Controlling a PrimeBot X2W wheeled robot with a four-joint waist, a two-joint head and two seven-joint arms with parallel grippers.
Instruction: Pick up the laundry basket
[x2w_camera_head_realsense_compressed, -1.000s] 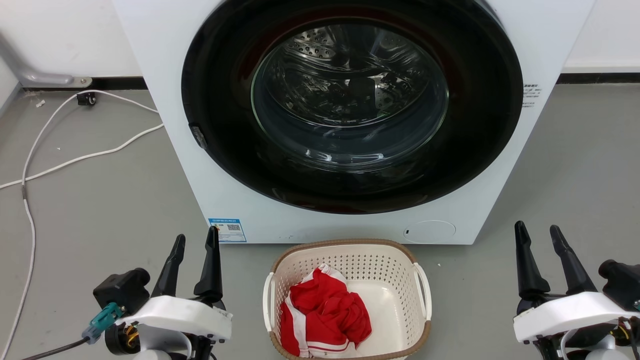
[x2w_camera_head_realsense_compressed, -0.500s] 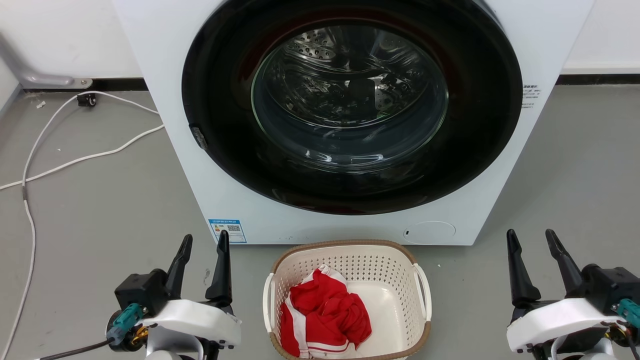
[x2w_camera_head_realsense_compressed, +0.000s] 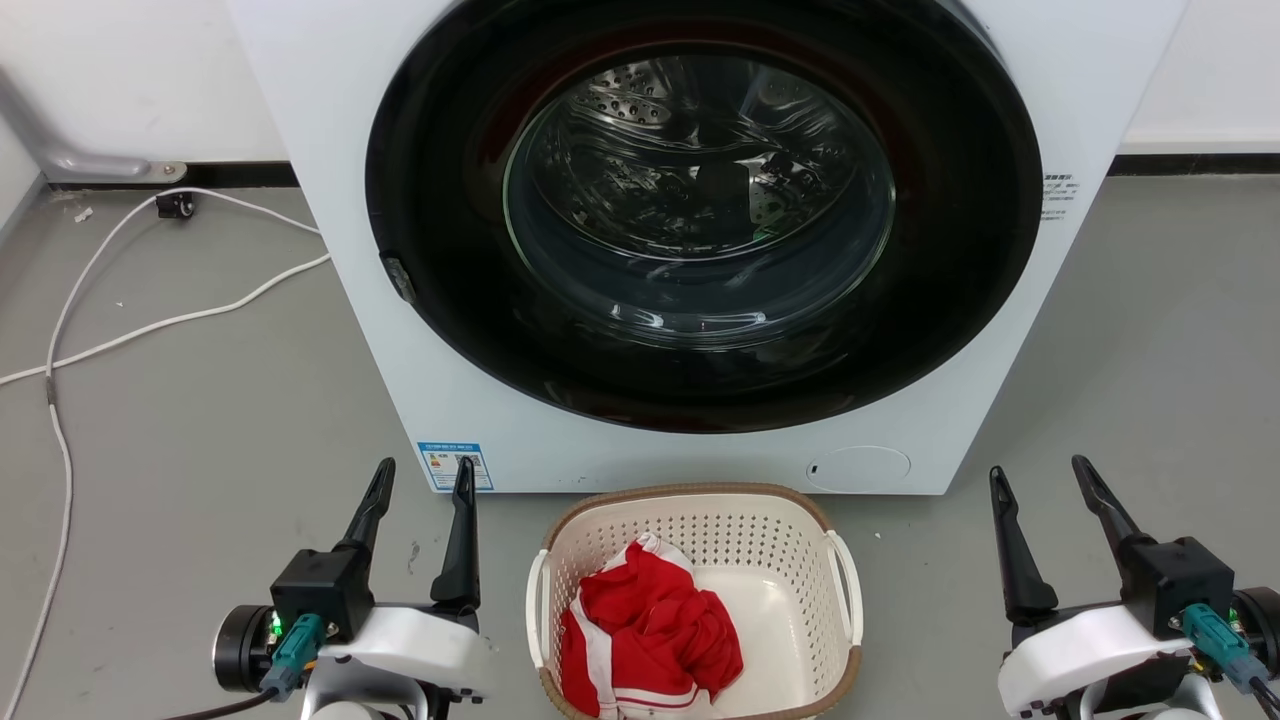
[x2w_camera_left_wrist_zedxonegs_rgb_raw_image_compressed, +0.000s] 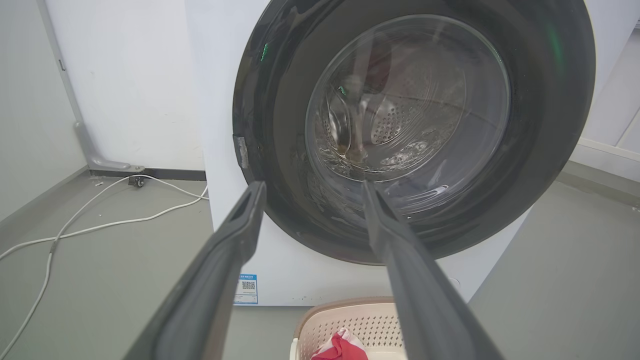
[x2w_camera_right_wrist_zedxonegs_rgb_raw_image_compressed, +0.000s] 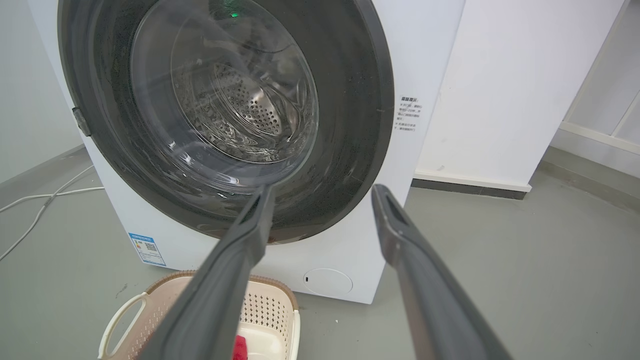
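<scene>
Laundry basket (x2w_camera_head_realsense_compressed: 690, 530): we log it lying between our left gripper (x2w_camera_head_realsense_compressed: 425, 468) and right gripper (x2w_camera_head_realsense_compressed: 1040, 468), both spread wide and holding nothing, the left one closer.

A big white washing machine (x2w_camera_head_realsense_compressed: 700, 250) stands on a grey floor (x2w_camera_head_realsense_compressed: 180, 430). Its round dark door is shut. The wall (x2w_camera_head_realsense_compressed: 120, 80) behind is white. A white cable (x2w_camera_head_realsense_compressed: 150, 325) lies on the floor.

Basket (x2w_camera_head_realsense_compressed: 700, 530): cream-white, walls dotted with holes; brown woven-look rim, white handles.
Cloth (x2w_camera_head_realsense_compressed: 650, 630) inside: red with white stripes.
Washing machine (x2w_camera_head_realsense_compressed: 330, 200): white body, black door ring, silvery perforated drum.
Label (x2w_camera_head_realsense_compressed: 455, 466) at 7 o'clock of the door: blue and white.
Floor (x2w_camera_head_realsense_compressed: 180, 430): grey.
Cable (x2w_camera_head_realsense_compressed: 160, 323): white.
Fingers (x2w_camera_head_realsense_compressed: 463, 540): black.
</scene>
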